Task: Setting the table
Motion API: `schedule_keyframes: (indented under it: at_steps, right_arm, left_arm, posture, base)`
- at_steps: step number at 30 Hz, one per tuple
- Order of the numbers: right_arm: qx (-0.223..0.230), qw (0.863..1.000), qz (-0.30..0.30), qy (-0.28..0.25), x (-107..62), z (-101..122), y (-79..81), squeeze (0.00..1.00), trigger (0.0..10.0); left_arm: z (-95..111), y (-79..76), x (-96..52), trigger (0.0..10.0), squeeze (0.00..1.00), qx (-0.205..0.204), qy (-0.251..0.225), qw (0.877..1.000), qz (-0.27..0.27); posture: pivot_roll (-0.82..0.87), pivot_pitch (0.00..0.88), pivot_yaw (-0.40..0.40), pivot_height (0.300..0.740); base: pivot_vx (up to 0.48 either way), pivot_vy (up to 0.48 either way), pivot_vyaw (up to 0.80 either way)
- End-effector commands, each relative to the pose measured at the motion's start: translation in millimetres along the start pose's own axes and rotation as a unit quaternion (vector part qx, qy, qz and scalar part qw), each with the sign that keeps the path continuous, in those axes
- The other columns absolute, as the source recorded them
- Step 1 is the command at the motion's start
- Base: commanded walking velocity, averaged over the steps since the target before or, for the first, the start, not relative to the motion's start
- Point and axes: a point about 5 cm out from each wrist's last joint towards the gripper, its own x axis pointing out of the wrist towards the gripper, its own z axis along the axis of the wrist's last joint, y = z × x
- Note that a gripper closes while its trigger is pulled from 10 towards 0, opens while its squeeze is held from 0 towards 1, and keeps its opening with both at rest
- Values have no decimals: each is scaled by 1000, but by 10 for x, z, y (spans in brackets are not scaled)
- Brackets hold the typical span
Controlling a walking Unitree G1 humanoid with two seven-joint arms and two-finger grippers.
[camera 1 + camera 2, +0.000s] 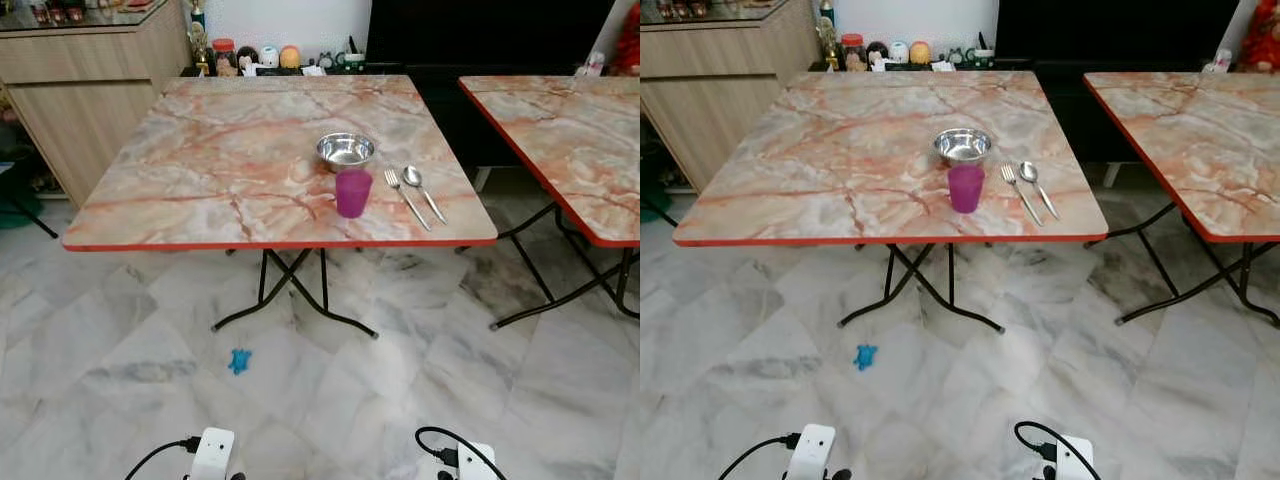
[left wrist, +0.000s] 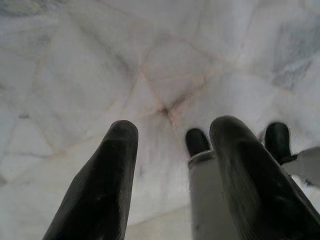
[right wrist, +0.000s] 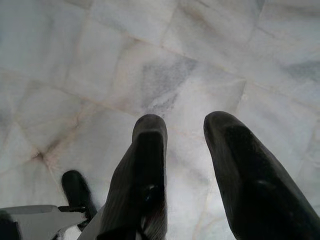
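Table (image 1: 200, 170) looks set: bowl (image 1: 345, 150), cup (image 1: 352, 192), fork (image 1: 405, 197), spoon (image 1: 422, 190) grouped, far ahead of jaws. Left gripper (image 2: 172, 137), right gripper (image 3: 185, 132) hang over floor (image 1: 330, 400), jaws parted, empty. Little seems left.

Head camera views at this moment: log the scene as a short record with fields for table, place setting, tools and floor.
table: marble-pattern folding table with red edge; a second like it to the right
place setting: steel bowl, purple cup just in front of it, fork and spoon side by side to the right of the cup
left tool: open, holding nothing, hanging over the floor
right tool: open, holding nothing, hanging over the floor
floor: small blue object on the marble tiles before the table
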Motion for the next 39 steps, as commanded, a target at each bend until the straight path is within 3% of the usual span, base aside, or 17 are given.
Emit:
schedule_keyframes:
  at_steps: [1,19,34,36,39]
  right_arm:
    - [0,1000,8,-11,9,51,45,0,10000]
    - [12,1000,-3,-9,12,52,14,0,10000]
    - [12,1000,-5,-13,17,76,4,0,10000]
    - [-8,1000,-5,-17,22,101,3,0,10000]
    - [-18,998,2,-57,21,198,14,0,10000]
  left_arm:
    - [-69,41,-15,10000,0,-1,13,1000,3]
    - [-54,41,-11,10000,0,2,12,1000,2]
    - [-52,39,-10,10000,0,8,13,1000,4]
    - [-54,40,-11,10000,0,8,13,1000,4]
    - [-64,44,-13,10000,0,8,14,1000,5]
  posture:
    - [-16,0,7,740]
    - [-21,0,7,740]
    - [-23,0,6,740]
    - [-24,0,3,740]
    - [-31,0,-3,740]
  base:
    - [300,0,444]
    - [289,0,0]
    - [0,0,0]
    - [0,0,0]
    - [0,0,0]
